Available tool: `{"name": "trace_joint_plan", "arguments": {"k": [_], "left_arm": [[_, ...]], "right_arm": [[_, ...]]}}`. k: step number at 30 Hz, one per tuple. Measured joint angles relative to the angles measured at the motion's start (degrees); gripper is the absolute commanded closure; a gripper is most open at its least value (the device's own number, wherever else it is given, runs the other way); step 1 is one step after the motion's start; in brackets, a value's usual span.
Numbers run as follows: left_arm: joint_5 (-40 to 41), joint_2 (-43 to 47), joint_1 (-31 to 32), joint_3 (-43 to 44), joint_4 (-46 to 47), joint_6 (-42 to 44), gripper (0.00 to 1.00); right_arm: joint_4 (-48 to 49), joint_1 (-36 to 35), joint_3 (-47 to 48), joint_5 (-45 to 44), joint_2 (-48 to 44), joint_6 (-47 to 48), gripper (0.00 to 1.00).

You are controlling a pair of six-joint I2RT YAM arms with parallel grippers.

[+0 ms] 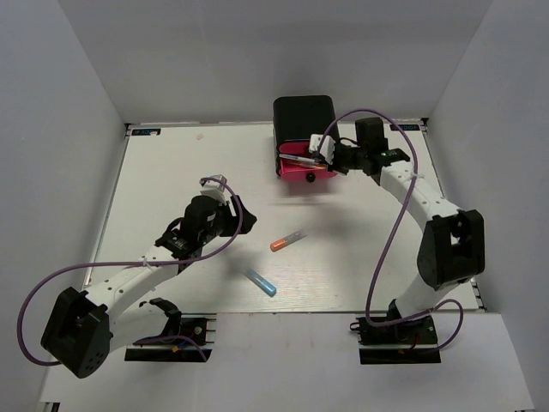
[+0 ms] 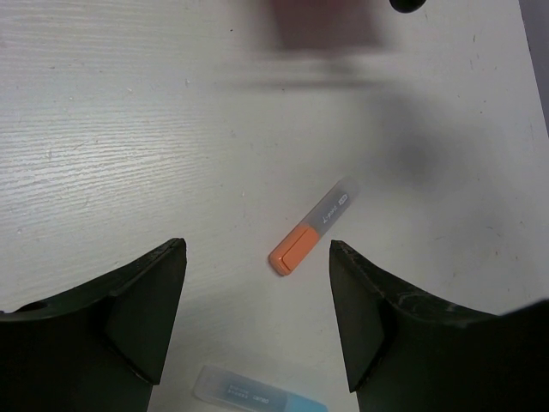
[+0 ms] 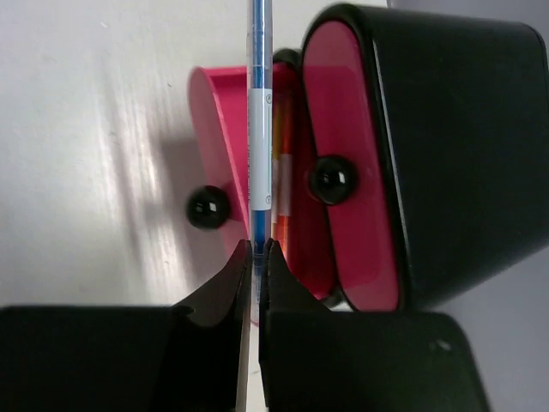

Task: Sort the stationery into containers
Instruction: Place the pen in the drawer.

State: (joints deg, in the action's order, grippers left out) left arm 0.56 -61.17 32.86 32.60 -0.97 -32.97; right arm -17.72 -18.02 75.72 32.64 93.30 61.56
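The drop-off step seems in hand: the right gripper (image 3: 256, 251), pinching a thin blue pen (image 3: 260, 129) over the pulled-out pink drawer (image 3: 214, 112) of the black box (image 3: 463, 129) at the top view's upper centre, next needs only to let go, while the left gripper (image 2: 257, 257), fingers spread, hangs to the left of the orange-grey marker (image 2: 310, 227).

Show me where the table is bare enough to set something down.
Bare: far-left table, between left gripper and back edge; also between orange marker and right arm. Crowded: at the drawer, where the right gripper holds a pen, and around the blue marker.
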Motion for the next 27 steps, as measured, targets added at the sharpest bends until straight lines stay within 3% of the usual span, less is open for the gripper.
{"name": "trace_joint_plan", "arguments": {"k": [7,15,19,22,27], "left_arm": [[-0.1,0.0,0.0,0.0,0.2,0.2,0.23],[-0.3,0.0,0.0,-0.3,0.3,0.2,0.23],[-0.6,0.0,0.0,-0.3,0.8,0.2,0.23],[-0.6,0.0,0.0,-0.3,1.1,0.2,0.23],[-0.6,0.0,0.0,-0.3,1.4,0.2,0.23]], "right_arm": [[-2.2,2.3,8.0,-0.8,7.7,6.6,1.00],[-5.7,2.7,8.4,-0.8,10.4,13.1,1.00],[-6.2,2.6,8.4,-0.8,11.1,13.9,0.70],[-6.2,2.7,8.4,-0.5,11.3,13.5,0.63],[-4.4,2.7,8.0,1.0,10.8,10.2,0.60]]}}
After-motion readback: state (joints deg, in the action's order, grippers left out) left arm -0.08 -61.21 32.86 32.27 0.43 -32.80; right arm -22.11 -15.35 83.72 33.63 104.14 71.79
